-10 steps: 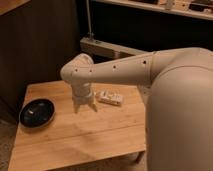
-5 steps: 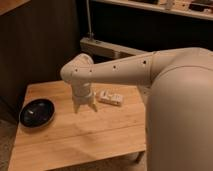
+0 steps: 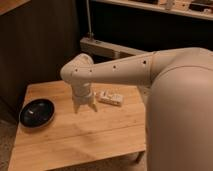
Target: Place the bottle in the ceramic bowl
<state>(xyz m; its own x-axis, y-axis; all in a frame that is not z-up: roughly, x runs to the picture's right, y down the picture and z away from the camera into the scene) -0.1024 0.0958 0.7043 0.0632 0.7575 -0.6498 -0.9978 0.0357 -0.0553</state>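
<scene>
I had the gripper (image 3: 84, 107) open and empty just beside the bottle (image 3: 110, 98), with the bowl (image 3: 37, 112) well apart from it. Reaching step, I judged; next came centring over the bottle.

The arm (image 3: 125, 70) reaches out from the bulky white body (image 3: 182, 115), a thick pale tube sloping slightly downward. Straight above the fingers (image 3: 76, 108) it ends in a rounded wrist (image 3: 79, 74), and from there a short section drops vertically. The gripper (image 3: 84, 107) hangs at the bottom of that, pointing down. Its two fingers stand spread apart, tips lowest, nothing between them. The body looms well off to one side of the fingers, nearer to me.
</scene>
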